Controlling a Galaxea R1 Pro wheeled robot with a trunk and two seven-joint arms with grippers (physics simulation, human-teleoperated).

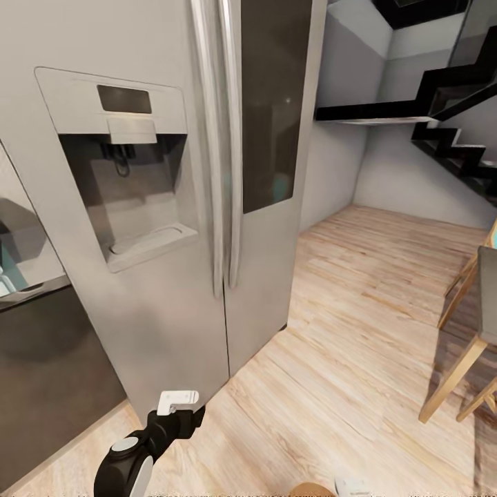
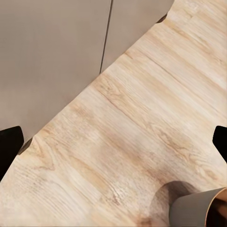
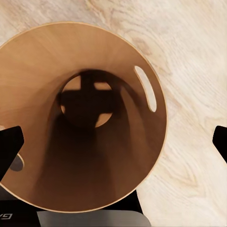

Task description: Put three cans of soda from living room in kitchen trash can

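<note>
Directly under the right arm's spread, empty fingers [image 3: 9, 146] stands the tash can [image 3: 118, 52].

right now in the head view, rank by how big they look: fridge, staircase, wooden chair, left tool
1. fridge, though it stands nearest the camera
2. staircase
3. wooden chair, cut off by the frame edge
4. left tool

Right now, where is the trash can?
The trash can sits on the wood floor directly beneath the right end effector in the right wrist view, its open mouth facing up; its rim also shows in the left wrist view.
</note>
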